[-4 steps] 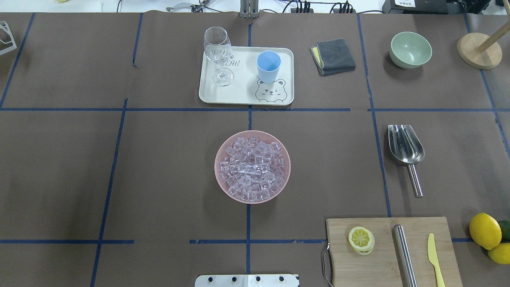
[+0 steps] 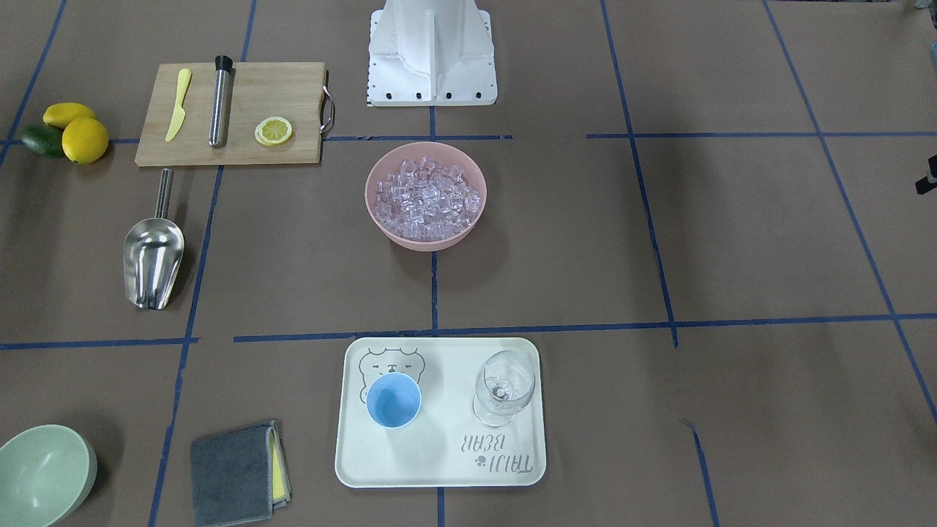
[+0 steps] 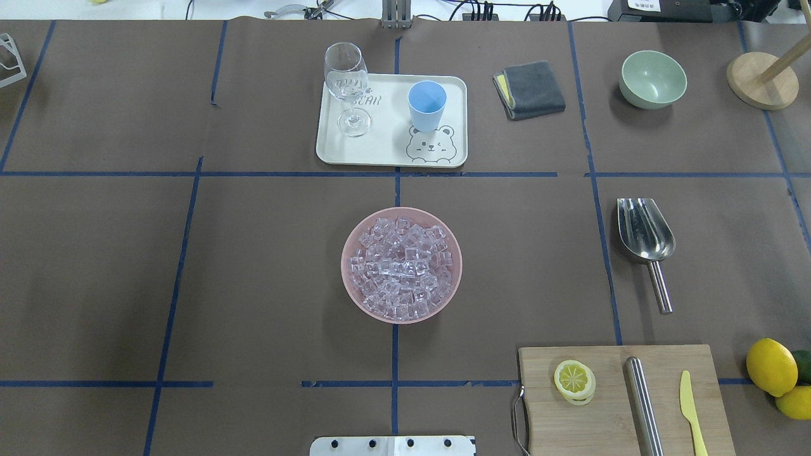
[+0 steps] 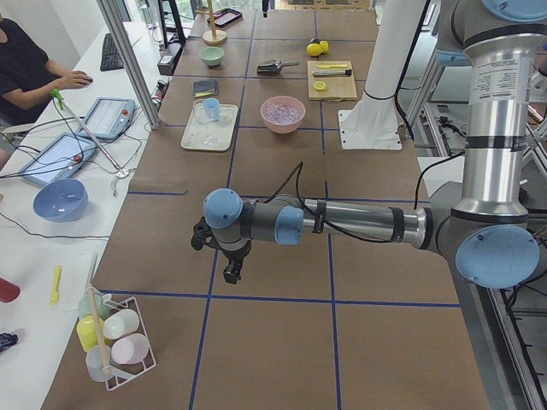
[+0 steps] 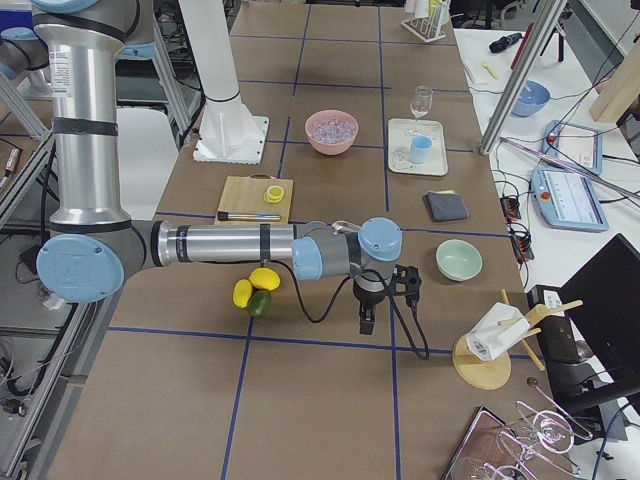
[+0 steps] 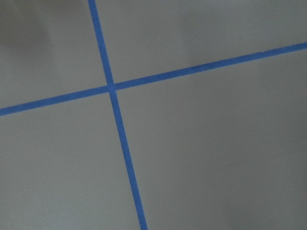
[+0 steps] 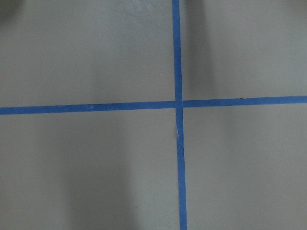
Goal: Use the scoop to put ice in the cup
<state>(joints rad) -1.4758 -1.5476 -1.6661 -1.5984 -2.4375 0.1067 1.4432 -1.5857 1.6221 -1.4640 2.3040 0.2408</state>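
Note:
The ice fills a pink bowl at the table's middle. The light-blue cup stands upright and looks empty on a white tray at the far side. The steel scoop lies flat on the table to the right, handle toward the robot. Neither gripper shows overhead. The left gripper hangs over bare table far to the left. The right gripper hangs over bare table far to the right, beyond the lemons. Both are open. Both wrist views show only blue tape lines.
A clear wine glass stands on the tray beside the cup. A cutting board with a lemon slice, steel tube and yellow knife lies near right. Grey cloth, green bowl, wooden stand at far right; lemons at the right edge.

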